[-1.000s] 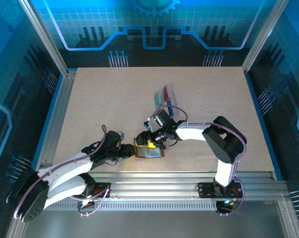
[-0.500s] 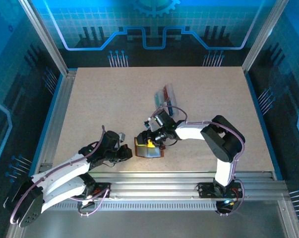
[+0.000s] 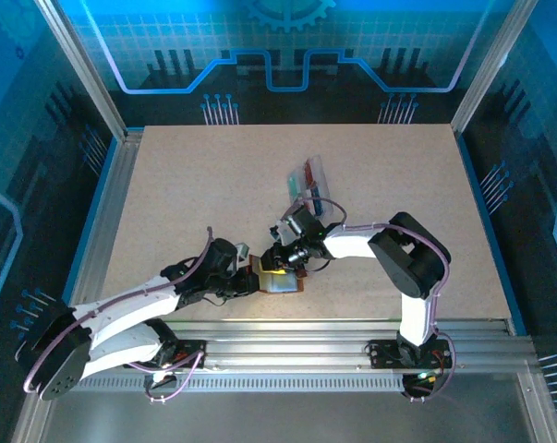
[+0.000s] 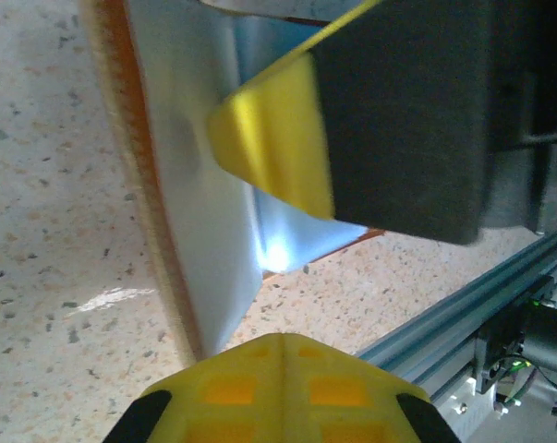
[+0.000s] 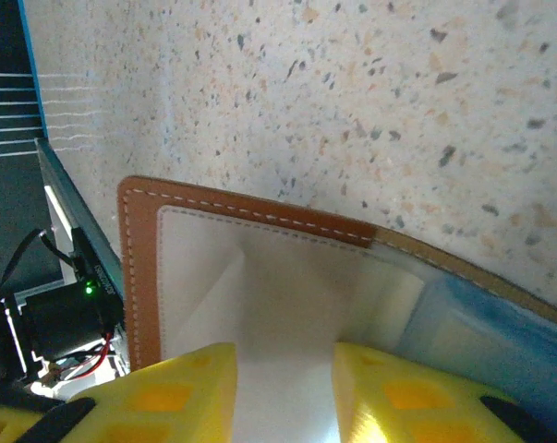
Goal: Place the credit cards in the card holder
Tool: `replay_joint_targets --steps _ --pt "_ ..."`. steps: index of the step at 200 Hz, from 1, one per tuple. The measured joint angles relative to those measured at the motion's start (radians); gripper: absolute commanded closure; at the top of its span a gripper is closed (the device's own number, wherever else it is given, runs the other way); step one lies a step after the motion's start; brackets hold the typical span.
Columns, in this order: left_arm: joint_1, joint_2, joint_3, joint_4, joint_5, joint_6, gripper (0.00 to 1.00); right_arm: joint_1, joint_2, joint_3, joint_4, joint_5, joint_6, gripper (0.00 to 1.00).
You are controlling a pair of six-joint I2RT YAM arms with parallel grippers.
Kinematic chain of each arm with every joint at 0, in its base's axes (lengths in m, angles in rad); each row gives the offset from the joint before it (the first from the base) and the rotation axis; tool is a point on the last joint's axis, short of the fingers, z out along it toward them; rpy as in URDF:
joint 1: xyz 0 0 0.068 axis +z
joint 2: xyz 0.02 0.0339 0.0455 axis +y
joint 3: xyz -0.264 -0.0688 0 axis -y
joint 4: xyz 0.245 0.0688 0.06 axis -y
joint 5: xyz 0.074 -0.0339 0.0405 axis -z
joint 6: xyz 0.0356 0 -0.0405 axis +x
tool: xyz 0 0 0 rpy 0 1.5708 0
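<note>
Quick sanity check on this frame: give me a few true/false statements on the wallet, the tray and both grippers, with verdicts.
1. The left gripper is shut on nothing. True.
2. The right gripper holds a red card. False: its fingers stand apart over the wallet's pale lining, with nothing between them.
3. The wallet lies inside the clear tray. False: it lies open on the table, apart from the tray.
4. The tray sits farther from the arm bases than the wallet. True.
</note>
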Motion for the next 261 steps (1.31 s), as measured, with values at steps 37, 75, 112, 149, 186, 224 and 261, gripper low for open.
replay_joint_targets --steps 37,75,112,149,186,224,261 --pt "-0.011 -0.137 0.027 -0.094 -0.078 0.001 0.99 0.000 0.003 0.008 -0.017 0.007 -0.008 0.70" --pt "-0.011 -0.159 0.058 -0.130 -0.116 0.002 1.00 0.000 0.006 0.013 -0.028 0.009 -0.016 0.72" --pt "-0.011 0.036 0.068 -0.082 -0.109 0.005 1.00 0.002 0.008 0.015 -0.040 0.025 -0.025 0.79" --pt "0.023 0.153 0.090 -0.026 -0.097 0.020 1.00 0.005 0.008 0.023 -0.057 0.035 -0.035 0.74" --pt "0.062 0.233 0.091 0.008 -0.097 0.050 1.00 0.011 0.003 0.035 -0.082 0.045 -0.056 0.66" --pt "0.070 0.281 0.090 0.020 -0.094 0.085 1.00 0.012 -0.012 0.047 -0.130 0.070 -0.084 0.55" --pt "0.070 0.323 0.090 0.050 -0.092 0.111 1.00 0.010 -0.029 0.061 -0.177 0.116 -0.118 0.50"
